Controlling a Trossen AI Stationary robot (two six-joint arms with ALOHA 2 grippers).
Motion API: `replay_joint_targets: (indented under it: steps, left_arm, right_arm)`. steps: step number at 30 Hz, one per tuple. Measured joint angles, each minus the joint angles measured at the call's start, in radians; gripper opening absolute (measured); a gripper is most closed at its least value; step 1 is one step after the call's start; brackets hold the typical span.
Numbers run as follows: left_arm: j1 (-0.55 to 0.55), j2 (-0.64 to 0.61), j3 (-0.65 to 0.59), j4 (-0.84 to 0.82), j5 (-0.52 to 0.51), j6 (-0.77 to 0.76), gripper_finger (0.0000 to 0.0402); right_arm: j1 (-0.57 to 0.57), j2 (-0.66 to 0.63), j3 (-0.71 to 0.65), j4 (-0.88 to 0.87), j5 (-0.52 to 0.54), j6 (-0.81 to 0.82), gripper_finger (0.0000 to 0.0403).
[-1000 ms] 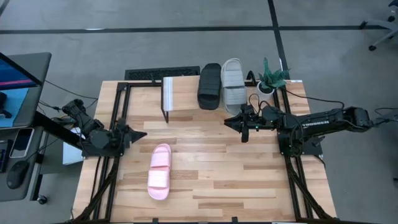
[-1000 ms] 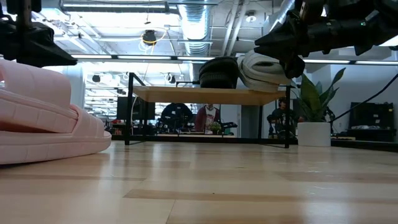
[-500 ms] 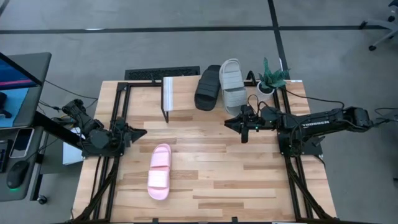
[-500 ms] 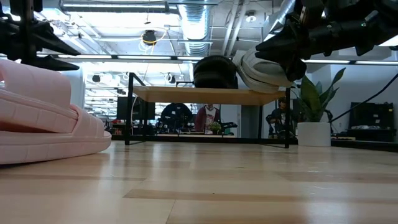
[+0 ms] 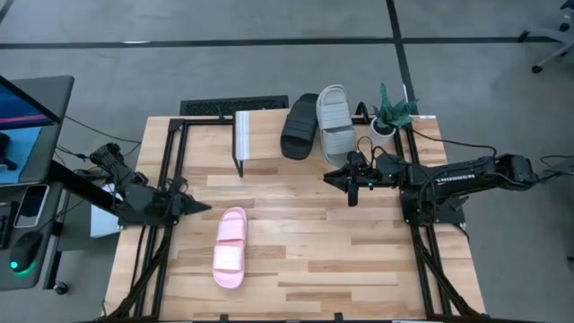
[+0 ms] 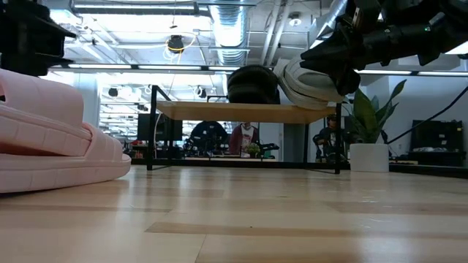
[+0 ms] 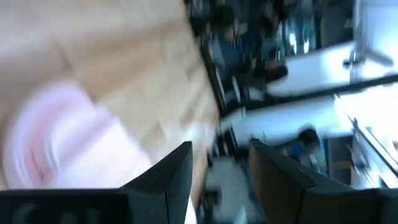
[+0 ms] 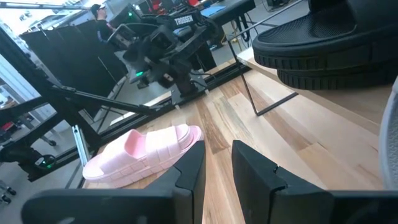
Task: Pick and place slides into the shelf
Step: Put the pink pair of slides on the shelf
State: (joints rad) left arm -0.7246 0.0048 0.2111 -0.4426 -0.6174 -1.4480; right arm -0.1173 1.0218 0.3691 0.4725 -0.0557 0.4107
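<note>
table (image 5: pixel 305 260): pale planked wood, smooth | slides: matt ribbed foam | shelf (image 5: pixel 260 135): wood, black metal legs

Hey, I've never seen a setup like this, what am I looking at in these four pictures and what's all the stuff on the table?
These are two robot arms at a slatted wooden table, each ending in a two-finger claw. One picture looks straight down from above, one looks level across the tabletop, and the other two come from cameras on each arm's wrist.

On the table lies a pale pink slide, a foam sandal. At the far edge stands a small shelf with a black slide and a light grey slide on it. A potted plant sits at the corner.

The left claw hovers near the pink slide, fingers apart, holding nothing. The right claw waits in front of the shelf, its fingers slightly apart, also holding nothing.
</note>
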Motion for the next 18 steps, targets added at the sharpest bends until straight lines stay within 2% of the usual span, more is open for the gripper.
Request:
replay_joint_targets:
  steps: [6, 10, 13, 18]
  left_arm:
    - [0.0, 0.0, 0.0, -0.017, 0.241, -0.088, 0.0146]
    - [0.0, 0.0, 0.0, -0.041, 0.35, -0.126, 0.0146]
    - [0.0, 0.0, 0.0, -0.118, 0.401, -0.168, 0.0146]
    - [0.0, 0.0, 0.0, -0.26, 0.403, -0.264, 0.0146]
  right_arm:
    - [0.0, 0.0, 0.0, 0.0, 0.0, 0.0, 0.0069]
    - [0.0, 0.0, 0.0, 0.0, 0.0, 0.0, 0.0069]
    - [0.0, 0.0, 0.0, -0.001, 0.0, 0.0, 0.0069]
    - [0.0, 0.0, 0.0, -0.001, 0.0, 0.0, 0.0069]
